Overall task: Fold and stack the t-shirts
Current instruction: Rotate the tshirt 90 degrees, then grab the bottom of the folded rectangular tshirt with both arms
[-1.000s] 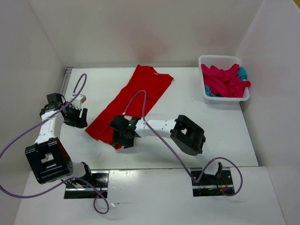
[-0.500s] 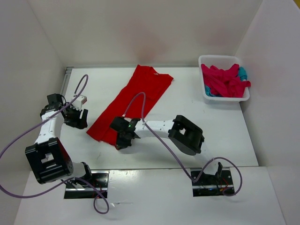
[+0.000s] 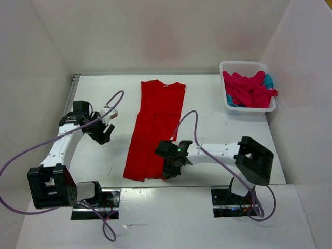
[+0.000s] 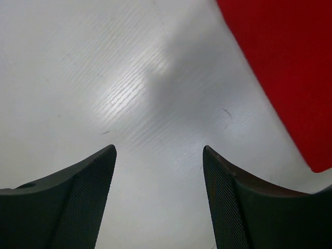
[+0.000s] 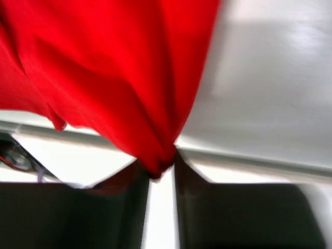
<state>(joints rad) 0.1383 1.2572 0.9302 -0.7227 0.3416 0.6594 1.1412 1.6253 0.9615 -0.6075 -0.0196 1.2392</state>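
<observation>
The task is judged to be at an early stage. The bright red t-shirt [image 3: 155,122] is laid out as a long narrow strip at the middle of the table [image 3: 218,129], collar toward 12 o'clock and hem toward 6 o'clock. It appears doubled lengthwise, but no crosswise fold is seen. Its hem corner at about 5 o'clock is pinched tight by the right gripper [image 3: 170,168]. The left gripper [image 3: 105,130] is held spread over bare table at the shirt's 9 o'clock, touching nothing. The crimson-pink t-shirt [image 3: 246,88] and the teal-blue t-shirt [image 3: 268,80] are bundled unfolded in the white basket [image 3: 248,110] at 2 o'clock. No stack is begun.
</observation>
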